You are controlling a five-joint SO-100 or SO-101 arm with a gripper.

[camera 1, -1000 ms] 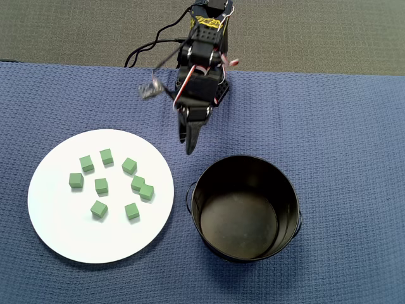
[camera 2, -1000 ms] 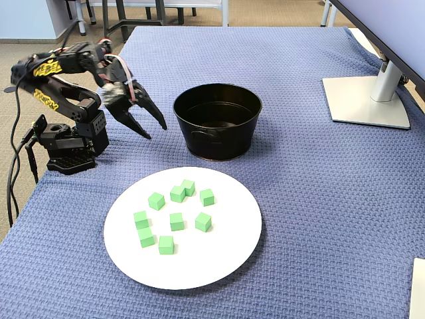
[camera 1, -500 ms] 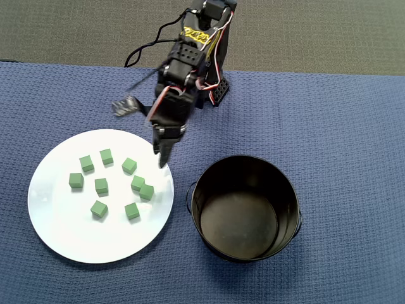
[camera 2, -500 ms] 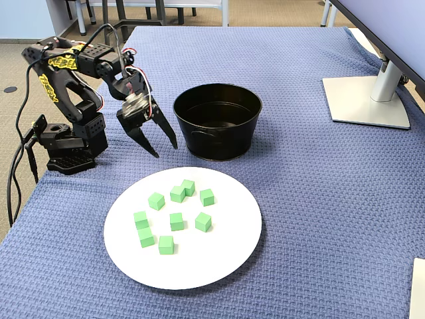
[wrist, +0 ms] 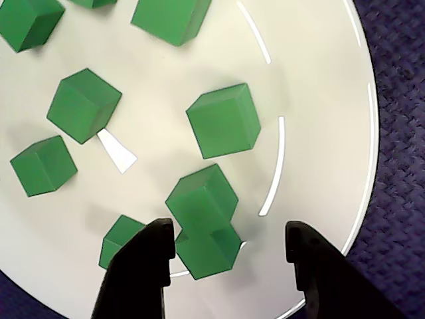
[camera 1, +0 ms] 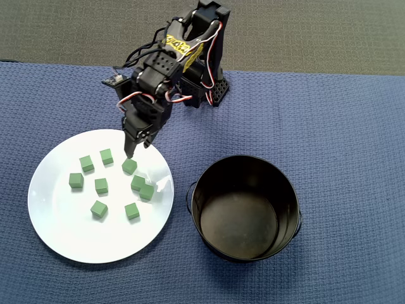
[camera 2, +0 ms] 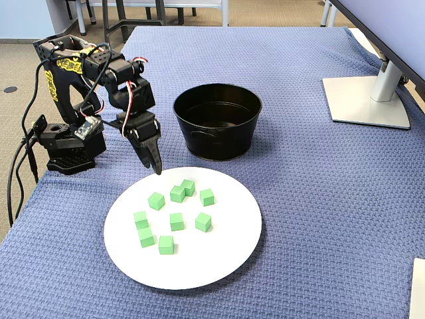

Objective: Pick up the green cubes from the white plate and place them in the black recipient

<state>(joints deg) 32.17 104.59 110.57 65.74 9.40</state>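
Several small green cubes (camera 1: 101, 185) lie loose on the white plate (camera 1: 63, 228) at the left of the overhead view; two of them (camera 1: 142, 187) touch. My gripper (camera 1: 131, 152) hangs over the plate's upper right part, just above one cube (camera 1: 129, 166). In the wrist view my gripper (wrist: 229, 239) is open, its black fingers (wrist: 149, 266) either side of two touching cubes (wrist: 202, 219) on the plate (wrist: 312, 100), holding nothing. The black recipient (camera 1: 240, 221) stands empty to the plate's right. The fixed view shows my gripper (camera 2: 157, 166) at the far rim of the plate (camera 2: 199, 259), beside the recipient (camera 2: 216, 143).
A blue woven cloth (camera 2: 319, 199) covers the table. The arm's base (camera 2: 66, 149) and cables sit at the table's left edge in the fixed view. A monitor stand (camera 2: 365, 100) occupies the far right. A white object (camera 2: 418, 286) shows at the lower right corner.
The arm has swung from beside the recipient to the plate and lowered. The gripper tips now hang over the plate's cubes. No cube has moved.
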